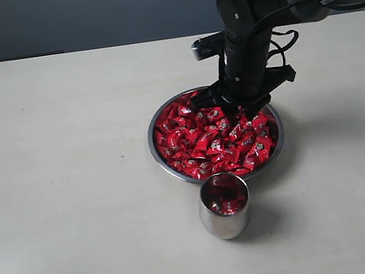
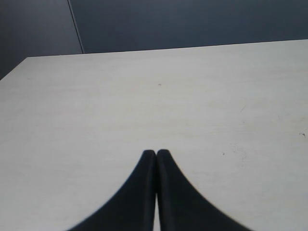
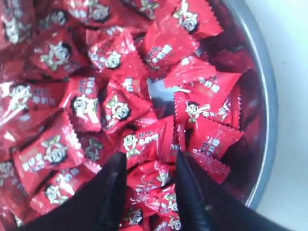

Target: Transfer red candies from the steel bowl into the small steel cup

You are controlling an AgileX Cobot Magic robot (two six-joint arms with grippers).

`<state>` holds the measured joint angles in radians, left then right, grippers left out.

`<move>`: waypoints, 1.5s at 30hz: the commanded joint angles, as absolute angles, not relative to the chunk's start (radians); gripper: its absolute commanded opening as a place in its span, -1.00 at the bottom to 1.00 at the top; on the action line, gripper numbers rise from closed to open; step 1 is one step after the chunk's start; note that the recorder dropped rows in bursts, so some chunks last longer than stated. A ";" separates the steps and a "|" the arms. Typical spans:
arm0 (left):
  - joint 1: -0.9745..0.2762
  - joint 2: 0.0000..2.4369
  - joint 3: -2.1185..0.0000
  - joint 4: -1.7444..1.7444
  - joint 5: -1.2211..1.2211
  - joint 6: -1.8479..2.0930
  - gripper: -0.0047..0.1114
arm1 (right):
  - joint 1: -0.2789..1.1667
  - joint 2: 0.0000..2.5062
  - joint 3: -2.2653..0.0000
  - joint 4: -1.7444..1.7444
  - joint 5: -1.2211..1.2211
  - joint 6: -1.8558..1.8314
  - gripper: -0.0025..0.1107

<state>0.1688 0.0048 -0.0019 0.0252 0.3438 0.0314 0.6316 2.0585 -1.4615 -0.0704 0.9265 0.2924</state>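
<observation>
Our right pincer [image 3: 150, 156] stands partly open among the red candies [image 3: 120, 110] in the steel bowl [image 3: 270, 96], gripping nothing yet; we fear slippery wrappers may slide out.

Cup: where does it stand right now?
In the exterior view the cup stands upright near the middle, just in front of the bowl, with candies inside.

Before steel bowl [image 1: 153, 142] stands small steel cup [image 1: 227, 221].
</observation>
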 commanded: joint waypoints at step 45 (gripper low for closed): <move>0.170 0.000 0.000 0.027 0.334 0.029 -0.91 | 0.628 2.099 -1.460 -0.108 0.841 0.549 -0.97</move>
